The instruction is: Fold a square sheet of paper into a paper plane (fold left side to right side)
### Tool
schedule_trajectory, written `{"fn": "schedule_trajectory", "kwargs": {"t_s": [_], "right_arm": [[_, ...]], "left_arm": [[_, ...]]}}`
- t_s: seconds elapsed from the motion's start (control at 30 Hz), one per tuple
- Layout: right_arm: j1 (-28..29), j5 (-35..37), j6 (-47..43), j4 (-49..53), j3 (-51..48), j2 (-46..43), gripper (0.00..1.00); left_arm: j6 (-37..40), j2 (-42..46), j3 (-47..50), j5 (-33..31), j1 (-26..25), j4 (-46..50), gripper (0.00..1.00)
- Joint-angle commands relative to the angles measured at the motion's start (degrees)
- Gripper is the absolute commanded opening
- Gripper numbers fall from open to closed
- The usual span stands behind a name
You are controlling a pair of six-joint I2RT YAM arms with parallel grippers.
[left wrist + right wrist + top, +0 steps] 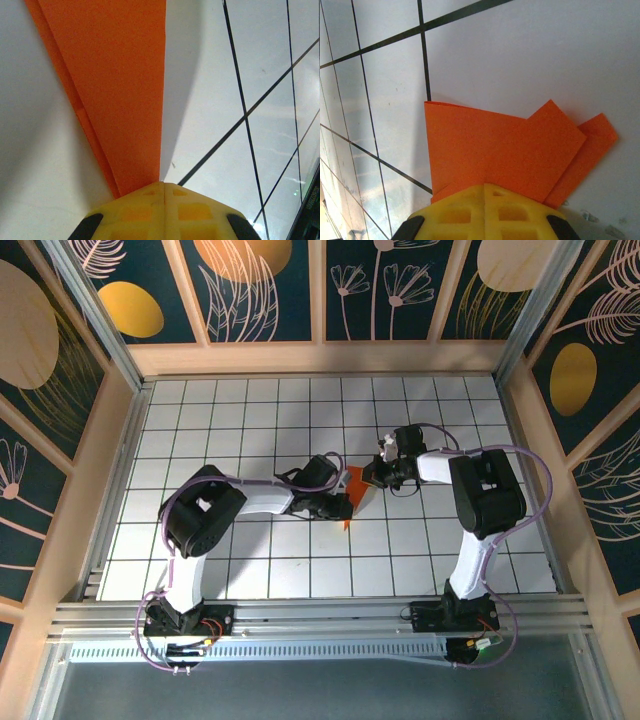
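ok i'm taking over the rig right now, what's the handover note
The left claw is shut, its tip against the narrow end of the orange paper; pinching or pressing, cannot tell.
The right claw is shut, its tip at the wider end with layered flaps.
The paper lies mid table, between both claws.
Done: several folds are in; it is not a flat square.
Left: probably the final creases to make it a plane.

The table (250, 560) is a white surface ruled by dark lines into square tiles, boxed in by pale wooden rails. Near its middle, a little to the right, lies the orange paper (355, 486) — folded into overlapping layers, with angled flaps spread flat against the tiles.
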State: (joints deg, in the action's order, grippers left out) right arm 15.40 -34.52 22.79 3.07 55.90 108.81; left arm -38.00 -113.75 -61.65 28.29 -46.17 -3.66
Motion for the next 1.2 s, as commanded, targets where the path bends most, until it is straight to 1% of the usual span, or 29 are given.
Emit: {"fn": "schedule_trajectory", "kwargs": {"t_s": [0.0, 0.17, 0.7, 0.97, 1.17], "right_arm": [[-0.37, 6.74, -1.43, 4.82, -0.67, 3.44, 0.0], [-0.37, 6.75, -1.52, 4.93, -0.53, 3.54, 0.0], [-0.37, 6.75, -1.82, 5.44, -0.25, 3.61, 0.0], [-0.47, 6.49, -2.48, 6.2, 2.26, 4.5, 0.0], [-0.37, 5.6, -3.42, 7.16, 5.45, 3.56, 0.0]], "left_arm": [[1.6, 2.39, 1.68, 0.95, -0.65, 2.97, 0.05], [2.11, 3.79, 2.89, 0.95, -0.76, 2.69, 0.05], [2.93, 4.32, 5.57, 0.71, -1.96, 3.57, 0.06], [2.43, 6.67, 9.96, 0.58, -2.87, 2.2, 0.06], [0.4, 10.8, 12.36, -1.56, -2.78, -1.07, 0.06]]}}
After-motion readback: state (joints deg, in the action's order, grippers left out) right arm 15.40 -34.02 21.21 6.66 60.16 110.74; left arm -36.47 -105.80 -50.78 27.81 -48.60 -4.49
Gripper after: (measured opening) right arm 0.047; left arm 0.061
